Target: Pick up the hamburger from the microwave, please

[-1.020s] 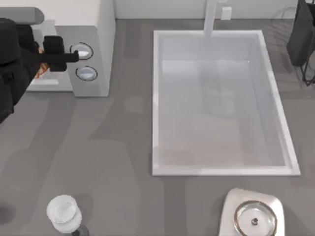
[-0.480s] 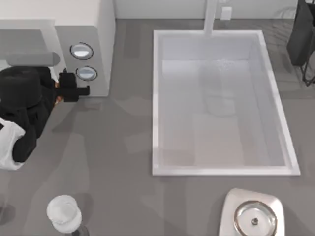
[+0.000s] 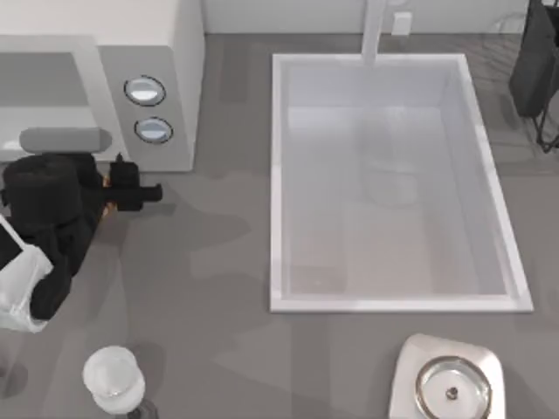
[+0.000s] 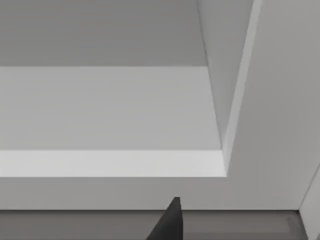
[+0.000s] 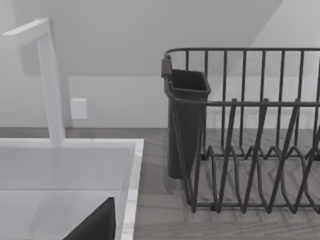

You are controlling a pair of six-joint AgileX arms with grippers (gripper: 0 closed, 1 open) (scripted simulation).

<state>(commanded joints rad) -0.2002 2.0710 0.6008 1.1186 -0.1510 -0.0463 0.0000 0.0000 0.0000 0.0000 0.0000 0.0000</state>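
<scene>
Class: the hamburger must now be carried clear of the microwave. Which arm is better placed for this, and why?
The left. Its claw sits just in front of the microwave, with the hamburger seemingly held at it. The right arm's wrist view faces the dish rack, far across the sink.

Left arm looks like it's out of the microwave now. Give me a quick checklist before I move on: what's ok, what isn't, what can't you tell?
1. Left hand out of the microwave, over the counter in front of it: ok.
2. Hamburger at the hand: an orange sliver shows beside the hand in the top view: ok.
3. Grip firm on the hamburger: cannot tell, the arm hides the fingers.
4. Microwave cavity bare where the left wrist view looks in: ok.
5. Path toward the sink: bare counter between: ok.
6. Glass near the counter's front edge stands apart from the arm: ok.
</scene>
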